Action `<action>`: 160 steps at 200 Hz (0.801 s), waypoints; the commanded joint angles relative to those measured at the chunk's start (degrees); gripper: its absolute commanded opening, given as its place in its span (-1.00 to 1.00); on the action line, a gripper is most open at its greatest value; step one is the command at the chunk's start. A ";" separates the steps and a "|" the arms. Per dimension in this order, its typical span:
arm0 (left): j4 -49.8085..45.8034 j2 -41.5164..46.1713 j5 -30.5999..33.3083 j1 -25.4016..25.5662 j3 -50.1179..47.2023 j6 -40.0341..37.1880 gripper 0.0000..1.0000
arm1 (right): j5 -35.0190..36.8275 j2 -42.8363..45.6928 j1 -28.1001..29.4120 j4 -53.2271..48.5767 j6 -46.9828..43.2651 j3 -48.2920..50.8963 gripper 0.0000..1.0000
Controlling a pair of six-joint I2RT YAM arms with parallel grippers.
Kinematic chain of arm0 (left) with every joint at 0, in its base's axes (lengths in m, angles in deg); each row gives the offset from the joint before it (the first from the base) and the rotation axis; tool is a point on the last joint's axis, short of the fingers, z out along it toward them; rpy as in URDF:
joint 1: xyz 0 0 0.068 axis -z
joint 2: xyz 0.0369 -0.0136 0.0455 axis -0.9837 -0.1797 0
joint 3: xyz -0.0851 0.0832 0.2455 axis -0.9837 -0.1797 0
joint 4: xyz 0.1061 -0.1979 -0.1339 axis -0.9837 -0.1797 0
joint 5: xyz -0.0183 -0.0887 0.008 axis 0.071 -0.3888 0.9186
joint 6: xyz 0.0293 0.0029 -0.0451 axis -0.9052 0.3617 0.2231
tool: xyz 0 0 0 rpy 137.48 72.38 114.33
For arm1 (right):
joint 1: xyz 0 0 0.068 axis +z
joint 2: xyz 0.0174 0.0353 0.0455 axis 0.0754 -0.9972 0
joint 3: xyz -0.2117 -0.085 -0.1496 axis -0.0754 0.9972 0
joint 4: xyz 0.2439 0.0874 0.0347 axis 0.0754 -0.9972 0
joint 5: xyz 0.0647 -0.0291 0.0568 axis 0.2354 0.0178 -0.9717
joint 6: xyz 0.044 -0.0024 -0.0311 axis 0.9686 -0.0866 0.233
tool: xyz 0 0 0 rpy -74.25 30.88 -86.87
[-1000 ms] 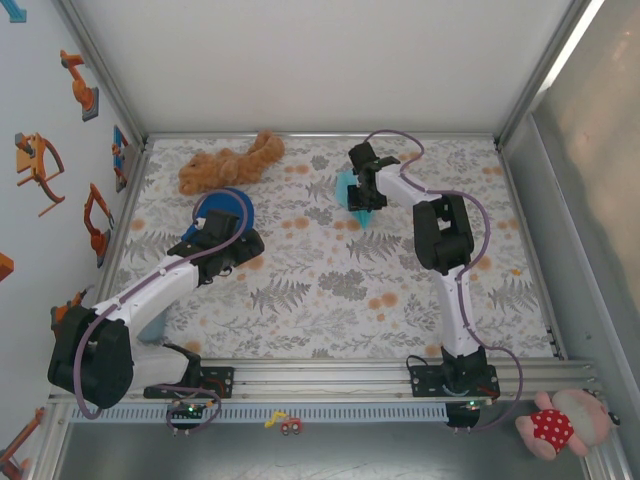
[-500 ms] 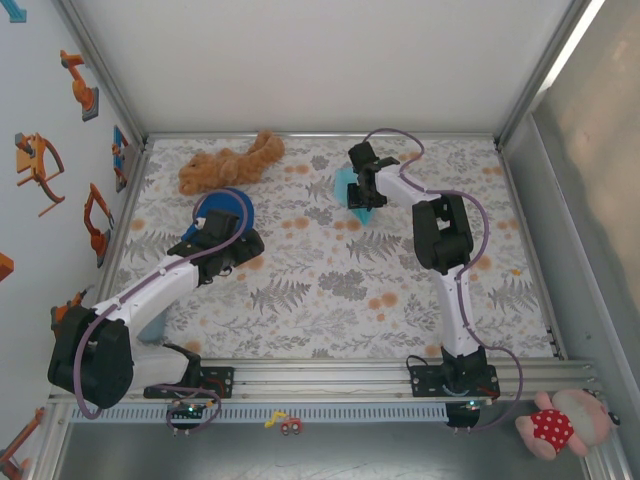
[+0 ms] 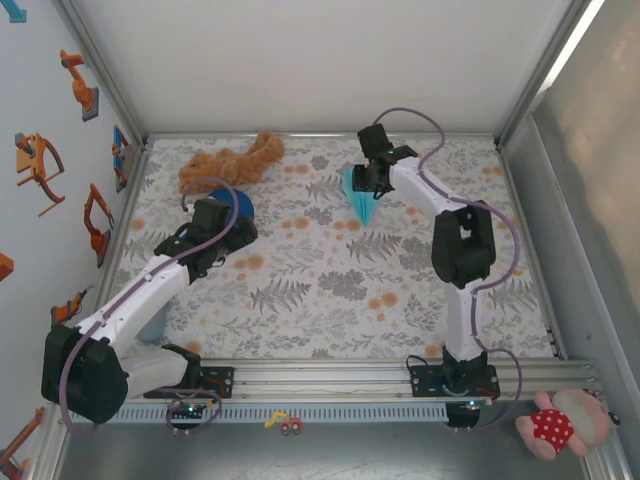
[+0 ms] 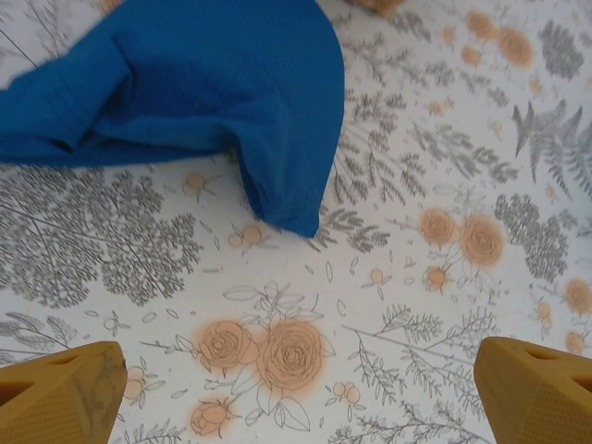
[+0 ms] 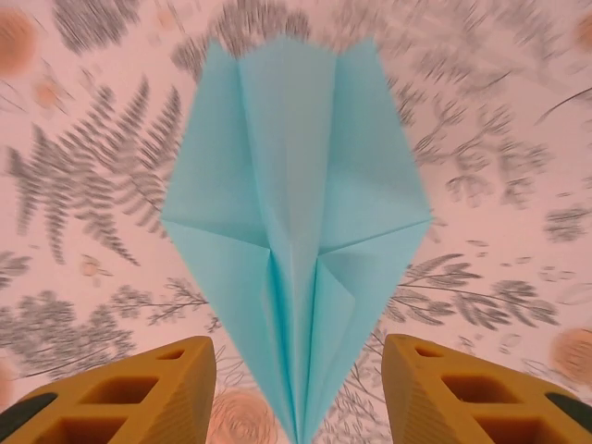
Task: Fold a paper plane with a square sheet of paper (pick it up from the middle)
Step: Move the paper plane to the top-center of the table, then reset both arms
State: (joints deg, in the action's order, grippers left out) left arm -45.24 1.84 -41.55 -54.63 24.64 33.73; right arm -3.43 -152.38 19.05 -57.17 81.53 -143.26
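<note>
Light-blue paper plane (image 5: 296, 231) on floral counter (image 5: 499, 185), creased lengthwise, nose between yellow fingers (image 5: 139, 393) of right hand (image 5: 298, 370); fingers spread, not touching paper.

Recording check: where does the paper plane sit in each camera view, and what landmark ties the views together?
Top external: paper plane lies far centre-right, under the right gripper, nose toward the near edge.
Right wrist: the plane at centre frame, nose between the yellow fingers.
Left wrist: aimed at the dark blue cloth, further left.
Shared landmark: floral tablecloth, orange roses and grey ferns.
</note>
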 commanded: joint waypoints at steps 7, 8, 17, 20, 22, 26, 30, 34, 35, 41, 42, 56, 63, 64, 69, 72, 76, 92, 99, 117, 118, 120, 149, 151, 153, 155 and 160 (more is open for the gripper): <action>-2.35 3.02 5.61 -1.32 1.95 -3.59 0.93 | 6.13 11.32 -0.65 3.35 1.85 6.45 0.04; -2.26 3.07 5.74 -1.39 1.93 -3.66 0.92 | 6.39 11.55 -0.72 3.63 1.85 6.64 0.04; -1.64 3.98 7.12 -1.84 1.58 -4.51 0.92 | 8.44 15.43 -0.90 5.72 1.88 10.16 0.08; -1.43 4.27 7.75 -1.94 1.44 -4.66 0.93 | 9.38 16.76 -1.02 6.13 1.86 11.62 0.10; -1.35 4.45 8.16 -2.06 1.29 -4.68 0.92 | 10.11 17.62 -1.09 6.54 1.86 12.48 0.11; -0.99 4.82 8.84 -2.31 1.10 -5.00 0.92 | 11.35 19.31 -1.16 7.45 1.91 14.09 0.14; -0.53 5.20 9.53 -2.61 0.72 -5.32 0.92 | 12.75 21.09 -1.26 8.48 1.82 15.81 0.18; -0.02 5.62 10.32 -2.83 0.32 -5.64 0.92 | 14.19 22.84 -1.32 9.24 1.69 17.71 0.22; 0.18 5.73 10.55 -2.89 0.19 -5.74 0.92 | 14.68 23.28 -1.36 9.48 1.64 18.16 0.23; 1.14 6.41 11.97 -3.28 -0.56 -6.12 0.92 | 17.17 25.81 -1.53 10.56 1.51 20.87 0.31; 1.33 6.47 12.26 -3.38 -0.69 -6.20 0.92 | 17.62 26.22 -1.56 10.80 1.51 21.32 0.32; 4.66 8.00 14.98 -4.50 -3.13 -7.62 0.92 | 22.95 31.89 -2.14 13.21 1.39 27.61 0.57; 7.17 8.76 16.05 -4.99 -4.78 -8.83 0.92 | 25.69 34.26 -2.51 14.37 1.25 30.42 0.65; 7.59 8.88 16.23 -5.03 -4.99 -9.00 0.92 | 26.10 34.54 -2.62 14.46 1.25 31.02 0.66; 9.35 9.41 17.23 -5.38 -6.28 -9.64 0.92 | 28.05 36.36 -2.77 15.17 1.22 33.17 0.69; 10.27 9.61 17.92 -5.63 -6.79 -9.89 0.92 | 29.40 37.19 -2.98 15.53 1.20 34.48 0.70; 11.36 9.99 18.54 -5.92 -7.79 -10.12 0.92 | 31.17 38.25 -3.16 15.90 1.20 36.08 0.71; 15.18 10.66 20.31 -7.50 -10.92 -11.84 0.92 | 37.98 41.74 -3.89 16.81 2.42 42.21 0.70; 16.22 10.69 20.01 -8.44 -11.76 -12.74 0.92 | 39.62 43.00 -4.29 18.09 2.53 45.07 0.71; 21.77 10.18 19.99 -9.45 -14.79 -16.81 0.92 | 42.48 46.02 -5.64 22.97 2.43 52.68 0.71; 22.15 10.12 20.00 -9.50 -15.01 -17.03 0.92 | 42.54 46.17 -5.76 23.11 2.41 53.09 0.71; 22.63 10.02 19.95 -9.58 -15.44 -17.40 0.92 | 42.59 46.46 -5.96 23.99 2.35 53.83 0.71; 32.66 8.27 17.02 -10.86 -20.15 -24.18 0.92 | 40.58 48.17 -9.40 32.11 0.47 61.87 0.70; 33.58 8.11 16.80 -10.93 -20.44 -24.70 0.92 | 40.05 48.23 -9.53 32.85 0.04 62.31 0.69; 34.41 8.01 16.66 -10.95 -20.71 -25.32 0.92 | 39.66 48.31 -9.81 33.83 -0.62 62.97 0.69; 35.14 7.85 16.43 -11.02 -20.99 -25.89 0.92 | 39.10 48.27 -10.03 35.30 -1.37 63.69 0.68; 36.98 7.35 16.00 -11.16 -21.70 -27.23 0.92 | 38.27 48.48 -10.25 38.96 -3.26 65.84 0.68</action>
State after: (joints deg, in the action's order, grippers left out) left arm -20.39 10.54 -23.89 -64.95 5.60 15.45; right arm 33.75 -105.41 10.73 -32.32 82.14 -82.74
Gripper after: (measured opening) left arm 0.961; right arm 0.845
